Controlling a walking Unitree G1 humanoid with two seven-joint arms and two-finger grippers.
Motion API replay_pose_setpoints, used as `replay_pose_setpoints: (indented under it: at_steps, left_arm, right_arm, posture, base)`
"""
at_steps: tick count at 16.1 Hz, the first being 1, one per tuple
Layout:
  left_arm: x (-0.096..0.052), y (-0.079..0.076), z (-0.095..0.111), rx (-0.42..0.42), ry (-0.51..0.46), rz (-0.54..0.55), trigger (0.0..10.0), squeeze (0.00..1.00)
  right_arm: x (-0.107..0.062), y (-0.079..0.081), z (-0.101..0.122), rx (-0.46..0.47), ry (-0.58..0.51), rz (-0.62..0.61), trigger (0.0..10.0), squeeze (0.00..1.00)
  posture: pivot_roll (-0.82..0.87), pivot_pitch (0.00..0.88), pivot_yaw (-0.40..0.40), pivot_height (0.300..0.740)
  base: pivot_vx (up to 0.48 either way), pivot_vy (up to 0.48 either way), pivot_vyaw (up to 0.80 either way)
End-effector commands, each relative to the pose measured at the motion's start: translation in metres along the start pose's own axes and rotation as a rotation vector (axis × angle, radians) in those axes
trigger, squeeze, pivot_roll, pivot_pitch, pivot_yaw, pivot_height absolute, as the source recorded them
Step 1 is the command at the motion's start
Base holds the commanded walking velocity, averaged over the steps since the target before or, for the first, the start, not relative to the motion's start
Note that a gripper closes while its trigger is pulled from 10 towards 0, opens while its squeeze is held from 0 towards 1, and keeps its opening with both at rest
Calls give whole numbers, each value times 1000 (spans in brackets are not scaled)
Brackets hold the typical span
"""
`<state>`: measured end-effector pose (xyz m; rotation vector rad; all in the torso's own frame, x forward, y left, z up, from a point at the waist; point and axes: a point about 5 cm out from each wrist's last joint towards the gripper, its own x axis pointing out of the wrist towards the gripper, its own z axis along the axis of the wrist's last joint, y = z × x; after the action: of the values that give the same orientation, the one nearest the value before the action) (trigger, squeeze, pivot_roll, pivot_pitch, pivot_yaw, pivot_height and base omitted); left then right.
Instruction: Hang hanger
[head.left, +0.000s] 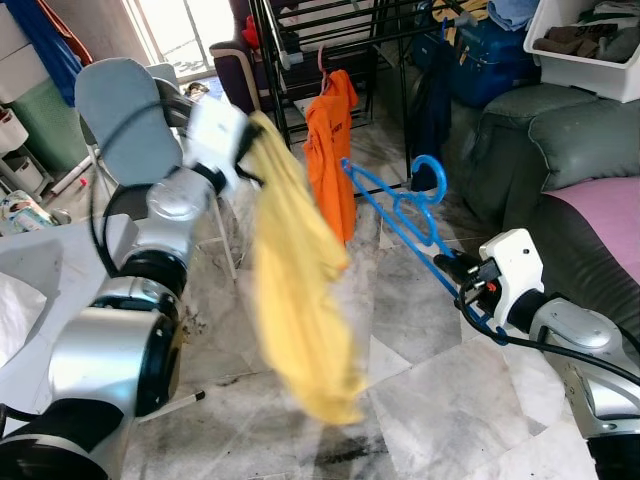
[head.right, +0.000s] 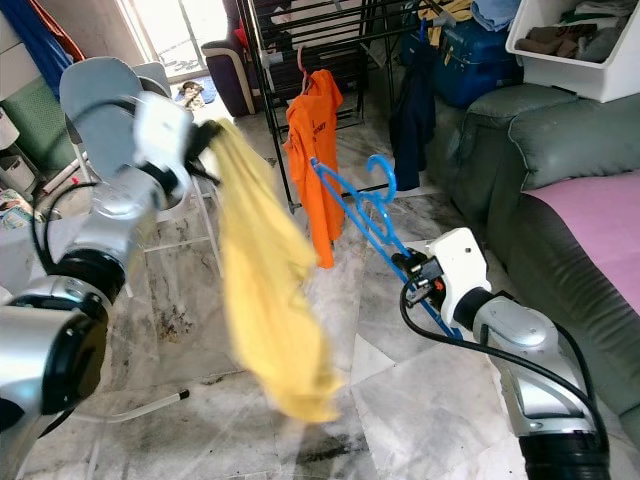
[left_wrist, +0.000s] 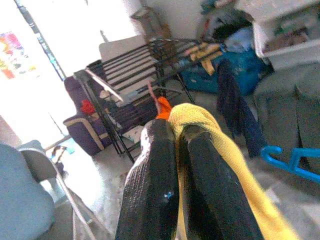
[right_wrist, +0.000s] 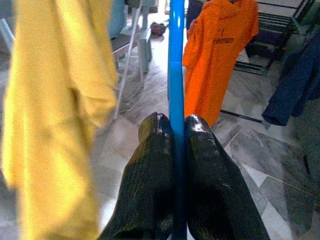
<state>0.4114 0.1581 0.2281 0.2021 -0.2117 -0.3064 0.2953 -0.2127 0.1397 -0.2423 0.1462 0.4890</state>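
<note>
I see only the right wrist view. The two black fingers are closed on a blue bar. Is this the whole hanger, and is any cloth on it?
Observer: Yes, it is a blue plastic hanger, held by the right gripper at its lower end. Its hook points up and away from the robot. No cloth is on it.
Operator: The yellow cloth beside it, what holds it?
Observer: The left gripper pinches the yellow garment at its top edge, and it hangs free above the marble floor.
Operator: Where is the orange shirt hanging?
Observer: The orange shirt hangs on a pink hanger from a black metal drying rack behind both grippers.
</note>
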Motion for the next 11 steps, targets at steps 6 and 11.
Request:
replay_pose_setpoints:
  at_steps: [6,11]
  left_arm:
    - [4,11,14,-116,-38,47,10000,0]
    - [6,0,17,-116,-62,-111,10000,0]
  right_arm:
    - [8,-6,8,8,-47,-64,10000,0]
    - [7,-3,7,27,-50,-33,10000,0]
  posture:
    - [-230,0,148,740]
    - [-232,0,152,740]
  base:
    - [0,0,0]
    - [0,0,0]
